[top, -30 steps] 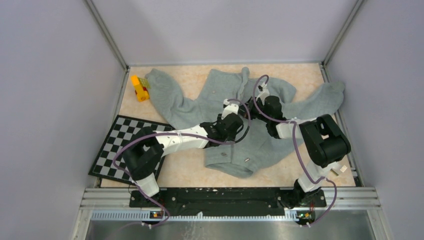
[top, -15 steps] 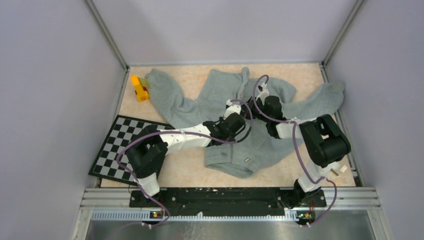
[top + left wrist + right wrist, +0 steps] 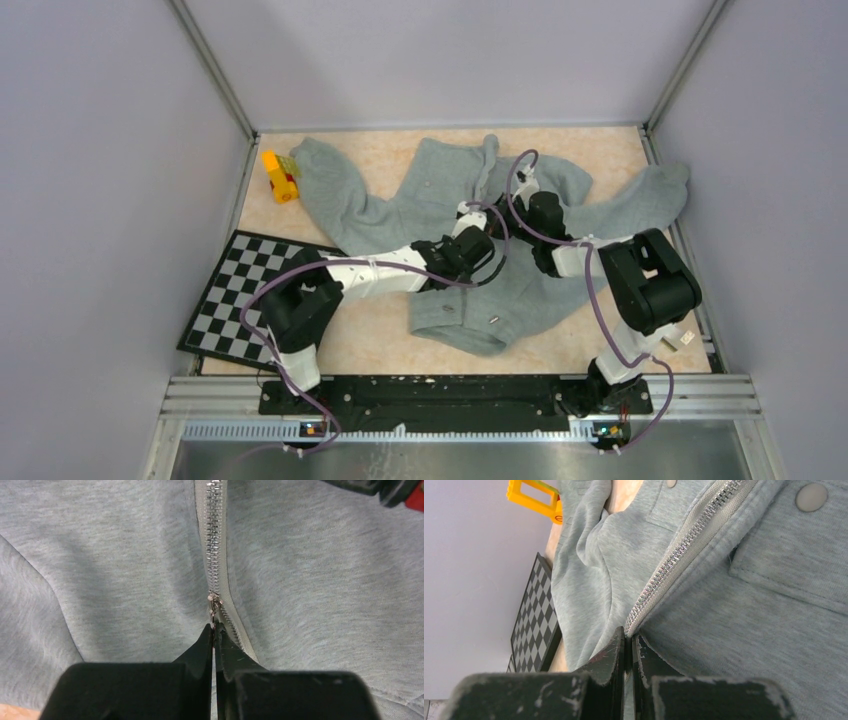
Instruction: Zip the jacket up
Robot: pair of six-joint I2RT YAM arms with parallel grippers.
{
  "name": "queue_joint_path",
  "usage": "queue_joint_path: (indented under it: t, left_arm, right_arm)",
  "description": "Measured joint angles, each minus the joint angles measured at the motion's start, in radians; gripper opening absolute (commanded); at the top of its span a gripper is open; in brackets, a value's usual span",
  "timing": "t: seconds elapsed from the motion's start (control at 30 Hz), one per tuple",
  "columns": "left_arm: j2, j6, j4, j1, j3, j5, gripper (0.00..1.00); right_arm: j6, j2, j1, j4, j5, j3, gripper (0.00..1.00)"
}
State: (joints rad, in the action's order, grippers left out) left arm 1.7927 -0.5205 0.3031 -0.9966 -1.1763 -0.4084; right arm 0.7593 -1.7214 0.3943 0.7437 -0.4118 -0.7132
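Note:
The grey jacket (image 3: 430,190) lies spread on the table with its sleeves out to both sides. My left gripper (image 3: 478,214) is over the centre front. In the left wrist view it (image 3: 214,629) is shut on the pull tab of the zipper slider (image 3: 214,600), and the metal zipper teeth (image 3: 215,540) run on ahead of it. My right gripper (image 3: 506,216) is a little farther back than the left one. In the right wrist view it (image 3: 628,636) is shut on the jacket's zipper edge (image 3: 674,560), beside a flap pocket with a snap button (image 3: 811,497).
A yellow toy (image 3: 280,175) lies at the back left by the sleeve end and also shows in the right wrist view (image 3: 534,497). A chessboard (image 3: 235,290) lies at the left beside the left arm. Grey walls close in the table on three sides.
My left arm has closed its gripper on the zipper pull. The right arm has stayed put.

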Motion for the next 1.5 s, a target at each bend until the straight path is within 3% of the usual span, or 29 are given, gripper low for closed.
queue_joint_path:
  t: [0.3, 0.47, 0.7, 1.0, 1.03, 1.1, 1.23, 1.27, 1.37, 1.5]
  left_arm:
    - [-0.005, 0.042, 0.166, -0.055, -0.056, 0.027, 0.00]
    - [-0.129, 0.067, 0.203, -0.135, 0.037, 0.117, 0.00]
    - [-0.328, 0.021, 0.151, -0.154, 0.184, 0.284, 0.00]
    - [-0.321, -0.086, 0.145, -0.294, 0.253, 0.378, 0.00]
    - [-0.321, -0.094, 0.151, -0.308, 0.257, 0.390, 0.04]
    - [-0.322, -0.109, 0.182, -0.333, 0.263, 0.393, 0.34]
    - [-0.338, -0.125, 0.232, -0.325, 0.258, 0.344, 0.68]
    - [-0.357, -0.129, 0.237, -0.320, 0.258, 0.328, 0.73]
    - [-0.460, -0.124, 0.225, -0.309, 0.262, 0.286, 0.83]
    - [-0.688, -0.077, 0.139, -0.289, 0.290, 0.233, 0.93]
  right_arm:
    - [0.003, 0.008, 0.001, -0.093, 0.061, -0.029, 0.00]
    - [0.018, 0.015, 0.003, -0.126, 0.073, -0.049, 0.00]
    - [0.031, 0.039, 0.004, -0.151, 0.105, -0.051, 0.00]
    - [0.040, 0.039, 0.008, -0.190, 0.137, -0.078, 0.01]
    - [0.035, 0.039, 0.007, -0.190, 0.138, -0.083, 0.09]
    - [0.008, 0.039, 0.004, -0.195, 0.130, -0.101, 0.28]
    - [-0.061, 0.060, 0.004, -0.275, 0.129, -0.109, 0.50]
    - [-0.089, 0.083, 0.005, -0.330, 0.139, -0.109, 0.52]
    - [-0.168, 0.188, 0.010, -0.512, 0.182, -0.111, 0.74]
    - [-0.259, 0.421, 0.016, -0.750, 0.238, -0.111, 0.75]
